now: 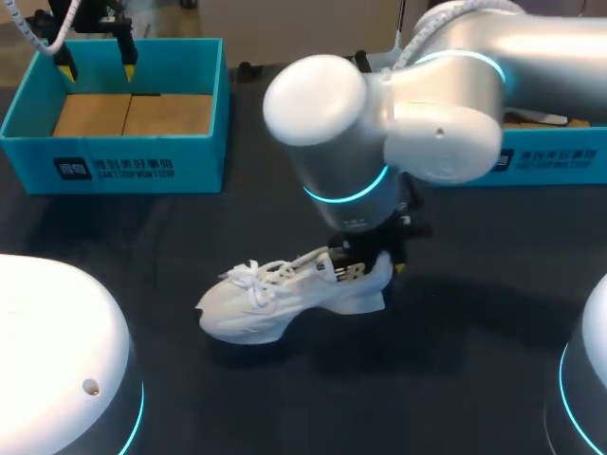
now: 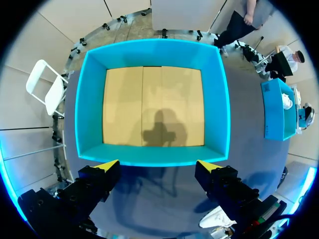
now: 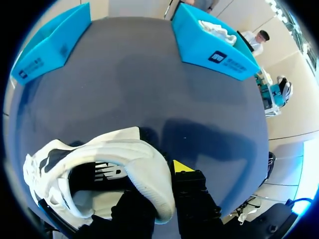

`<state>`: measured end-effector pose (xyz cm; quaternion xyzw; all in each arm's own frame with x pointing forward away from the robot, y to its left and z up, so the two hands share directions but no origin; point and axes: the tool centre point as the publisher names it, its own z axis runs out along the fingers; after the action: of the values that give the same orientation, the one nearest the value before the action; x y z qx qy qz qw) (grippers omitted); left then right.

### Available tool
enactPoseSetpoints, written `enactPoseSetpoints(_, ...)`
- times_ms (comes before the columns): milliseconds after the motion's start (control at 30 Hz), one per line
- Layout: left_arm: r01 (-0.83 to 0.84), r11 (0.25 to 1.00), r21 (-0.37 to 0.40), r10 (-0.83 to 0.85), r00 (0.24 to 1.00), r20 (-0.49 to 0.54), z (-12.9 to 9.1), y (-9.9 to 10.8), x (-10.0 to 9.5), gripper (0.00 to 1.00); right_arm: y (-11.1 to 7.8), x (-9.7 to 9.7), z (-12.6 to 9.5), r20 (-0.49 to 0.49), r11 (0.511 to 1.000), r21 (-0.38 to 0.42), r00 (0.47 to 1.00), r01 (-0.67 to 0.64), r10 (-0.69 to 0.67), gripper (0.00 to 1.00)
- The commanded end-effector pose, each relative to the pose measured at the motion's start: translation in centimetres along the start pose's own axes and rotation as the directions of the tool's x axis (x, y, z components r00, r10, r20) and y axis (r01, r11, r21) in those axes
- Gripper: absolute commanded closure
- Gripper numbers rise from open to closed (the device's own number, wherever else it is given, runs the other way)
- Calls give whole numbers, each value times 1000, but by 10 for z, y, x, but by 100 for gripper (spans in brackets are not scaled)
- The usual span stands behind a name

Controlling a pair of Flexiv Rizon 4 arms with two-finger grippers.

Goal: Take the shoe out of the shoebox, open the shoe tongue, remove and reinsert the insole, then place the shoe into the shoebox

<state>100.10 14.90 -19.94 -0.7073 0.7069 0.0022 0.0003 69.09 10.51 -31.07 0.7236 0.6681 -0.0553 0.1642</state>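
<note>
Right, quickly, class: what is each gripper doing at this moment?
Left gripper: open, empty.
Right gripper: closed on the shoe, at its heel.

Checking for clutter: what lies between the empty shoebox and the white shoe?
Nothing; in the head view, only bare dark table lies between the shoebox and the shoe.

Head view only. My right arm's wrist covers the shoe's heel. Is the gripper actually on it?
Observer: Yes. The right gripper pinches the shoe at its heel wall, one finger inside and one outside.
Operator: The right-hand box is also blocked. Anything in it?
Observer: Something white lies in the right-hand box; I cannot tell what.
Operator: Left shoebox, near corners?
Observer: The left wrist view looks straight into the left shoebox. Its whole floor is bare.
</note>
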Motion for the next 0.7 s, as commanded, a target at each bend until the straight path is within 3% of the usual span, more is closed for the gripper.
enactPoseSetpoints(33, 0, 1000, 1, 0, 1000, -2, 0, 0, 0, 0, -7, 36, 6, 40, 1000, 1, 999, -23, 23, 100)
enactPoseSetpoints(400, 0, 1000, 1, 0, 1000, -2, 0, 0, 0, 0, -20, 50, 25, 65, 998, 43, 997, -49, 46, 100)
enactPoseSetpoints(700, 0, 1000, 1, 0, 1000, -2, 0, 0, 0, 0, -24, 43, 38, 77, 985, 80, 986, -152, 146, 100)
